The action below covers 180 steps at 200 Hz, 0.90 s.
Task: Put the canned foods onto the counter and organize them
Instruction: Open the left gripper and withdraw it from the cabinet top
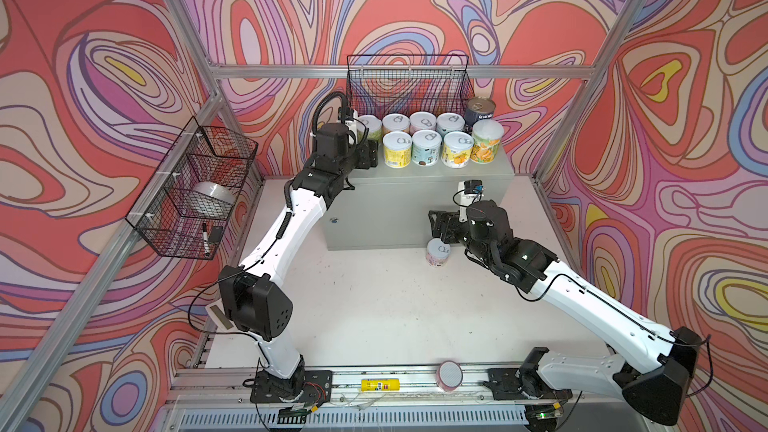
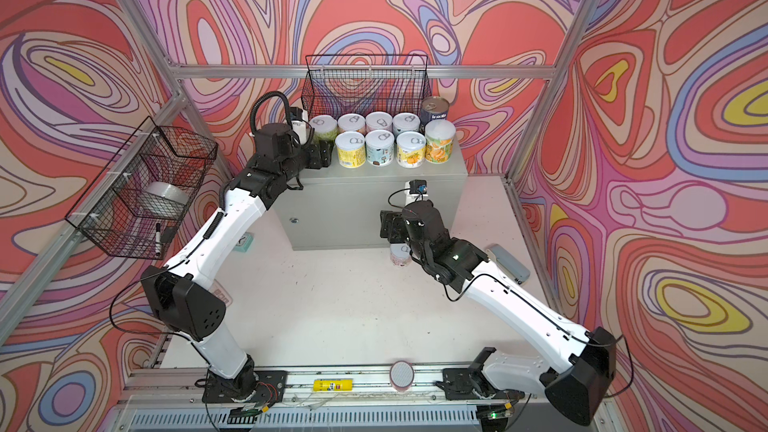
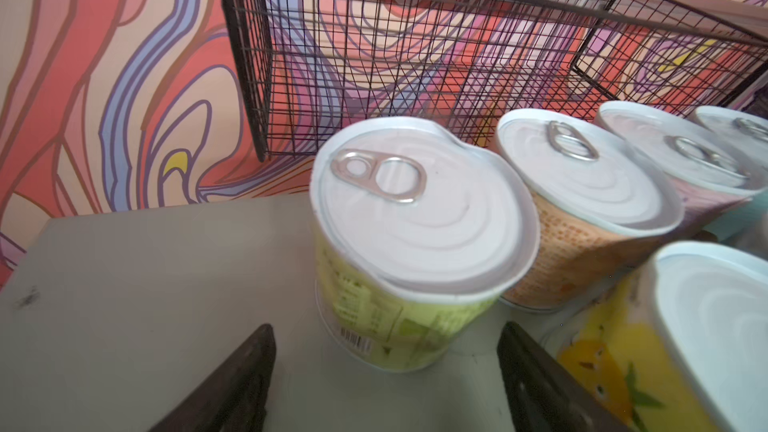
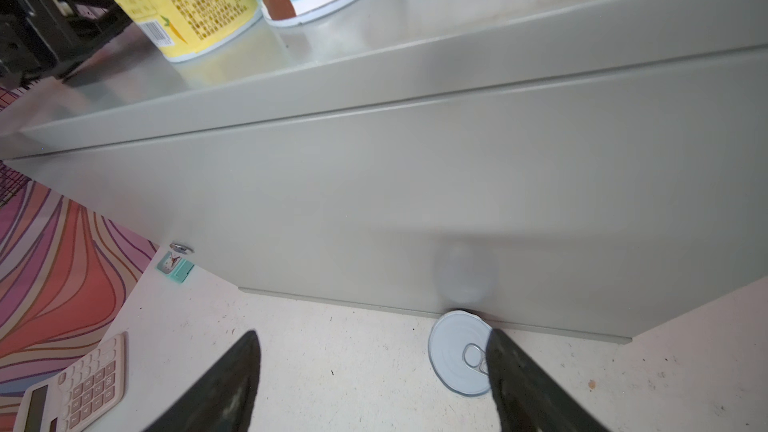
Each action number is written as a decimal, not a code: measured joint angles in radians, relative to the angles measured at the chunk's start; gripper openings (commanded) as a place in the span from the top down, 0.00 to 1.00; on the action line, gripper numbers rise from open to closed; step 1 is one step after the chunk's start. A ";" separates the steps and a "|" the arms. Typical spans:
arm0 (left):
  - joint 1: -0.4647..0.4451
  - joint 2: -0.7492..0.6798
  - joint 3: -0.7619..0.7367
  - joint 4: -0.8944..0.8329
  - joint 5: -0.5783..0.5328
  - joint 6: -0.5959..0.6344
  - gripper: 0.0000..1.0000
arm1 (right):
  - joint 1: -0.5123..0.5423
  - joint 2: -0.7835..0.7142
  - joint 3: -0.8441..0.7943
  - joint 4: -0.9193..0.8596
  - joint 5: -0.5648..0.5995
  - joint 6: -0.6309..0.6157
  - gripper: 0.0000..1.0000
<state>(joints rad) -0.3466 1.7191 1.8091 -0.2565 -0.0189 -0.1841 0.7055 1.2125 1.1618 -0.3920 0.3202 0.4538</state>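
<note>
Top views, front to back: yellow tube (image 1: 379,385) and pink roll (image 1: 449,375) lie on the front rail (image 1: 415,392). One pink can (image 1: 438,253) stands upright on the tabletop (image 1: 374,305), at the foot of the counter (image 1: 395,201). Right gripper (image 4: 374,334) hovers over that can, jaws well apart and empty. Nine cans (image 1: 426,147) stand on the counter top in two rows, right of centre. Left gripper (image 3: 385,328) is at the back row's left end, jaws spread wide and gripping nothing. Green can (image 3: 415,234) sits just past its fingertips. Wire basket (image 1: 409,81) hangs behind.
</note>
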 measured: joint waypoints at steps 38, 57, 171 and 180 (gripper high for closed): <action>0.000 -0.082 -0.040 0.001 -0.019 0.000 0.00 | 0.000 0.000 -0.003 -0.025 0.000 0.003 0.13; 0.000 -0.106 -0.040 0.003 -0.021 0.000 0.00 | 0.000 -0.007 -0.017 -0.025 0.000 0.006 0.13; -0.152 -0.395 -0.125 -0.053 -0.122 0.081 0.00 | 0.000 -0.079 -0.147 -0.021 -0.010 0.023 0.10; -0.172 -0.430 -0.128 -0.065 -0.130 0.087 0.00 | 0.000 -0.084 -0.156 -0.021 -0.012 0.026 0.10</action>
<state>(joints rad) -0.5186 1.2888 1.6814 -0.3218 -0.1490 -0.0971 0.7055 1.1282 1.0058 -0.4126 0.3080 0.4793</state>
